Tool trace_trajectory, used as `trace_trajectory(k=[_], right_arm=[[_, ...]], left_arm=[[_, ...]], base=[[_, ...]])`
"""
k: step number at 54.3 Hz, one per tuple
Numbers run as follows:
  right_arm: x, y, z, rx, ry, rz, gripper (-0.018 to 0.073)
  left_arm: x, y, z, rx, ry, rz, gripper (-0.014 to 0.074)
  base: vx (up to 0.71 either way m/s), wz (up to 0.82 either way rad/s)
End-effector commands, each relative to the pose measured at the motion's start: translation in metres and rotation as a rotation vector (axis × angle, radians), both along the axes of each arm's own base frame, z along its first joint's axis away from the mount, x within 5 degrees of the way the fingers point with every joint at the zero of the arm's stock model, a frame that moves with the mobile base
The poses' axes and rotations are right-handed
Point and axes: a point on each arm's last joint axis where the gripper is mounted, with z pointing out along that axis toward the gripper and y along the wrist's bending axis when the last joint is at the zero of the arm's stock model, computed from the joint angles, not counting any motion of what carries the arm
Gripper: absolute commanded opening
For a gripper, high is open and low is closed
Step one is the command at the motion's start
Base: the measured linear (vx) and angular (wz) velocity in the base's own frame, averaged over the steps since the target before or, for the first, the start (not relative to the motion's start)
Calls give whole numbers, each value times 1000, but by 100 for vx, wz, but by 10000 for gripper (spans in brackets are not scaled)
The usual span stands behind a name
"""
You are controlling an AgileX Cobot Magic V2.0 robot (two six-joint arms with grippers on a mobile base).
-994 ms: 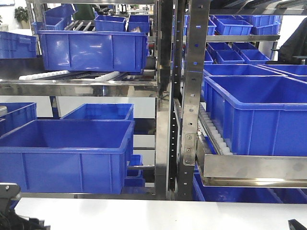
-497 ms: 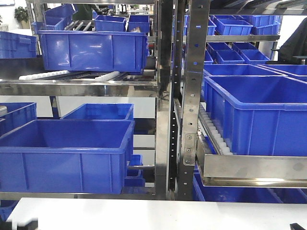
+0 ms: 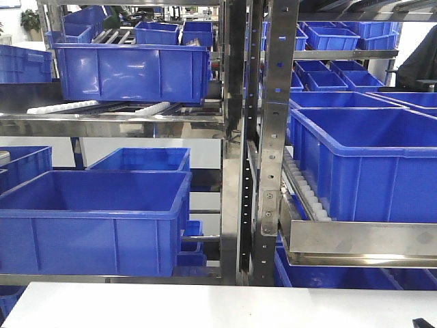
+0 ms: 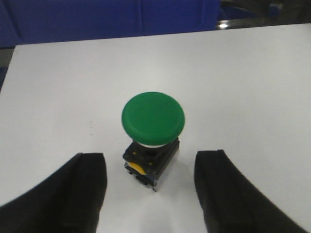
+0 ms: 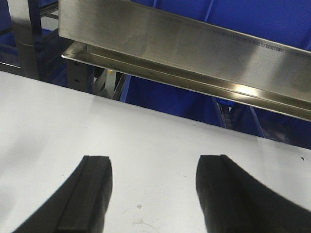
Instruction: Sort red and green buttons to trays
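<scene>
In the left wrist view the green button point(image 4: 153, 118) stands upright on the white table point(image 4: 243, 87), its round green cap on a dark boxy body point(image 4: 149, 164) with a yellow spot. My left gripper point(image 4: 150, 154) is open, one finger on each side of the body and clear of it. My right gripper point(image 5: 154, 158) is open and empty over bare white table point(image 5: 146, 131). The red button and both trays are out of view.
Steel racks with several deep blue crates point(image 3: 95, 219) stand behind the table's far edge point(image 3: 218, 290). A steel shelf rail point(image 5: 194, 48) overhangs the table edge ahead of the right gripper. A dark bit of the right arm point(image 3: 425, 322) shows at the bottom right.
In the front view the dark left arm at the bottom left corner has dropped out of the picture. The crates and racks have not moved.
</scene>
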Motion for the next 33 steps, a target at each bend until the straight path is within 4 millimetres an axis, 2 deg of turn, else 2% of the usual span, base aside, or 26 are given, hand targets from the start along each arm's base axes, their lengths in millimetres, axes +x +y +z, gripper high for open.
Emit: trace_trajectory(k=[1,20,33], right_arm=[[6,1,16,7,-99,23,456],[6,1,16,6,-93,20,456],[6,1,16,6,-91,20,456]], left_arm=[[7,-3,12,-20,-133,-28,537],[11,-6,-7,-33,-120,-48,559],[16,-1,-12,-64,-154,30,594]], base=[[0,0],[0,0],[0,0]])
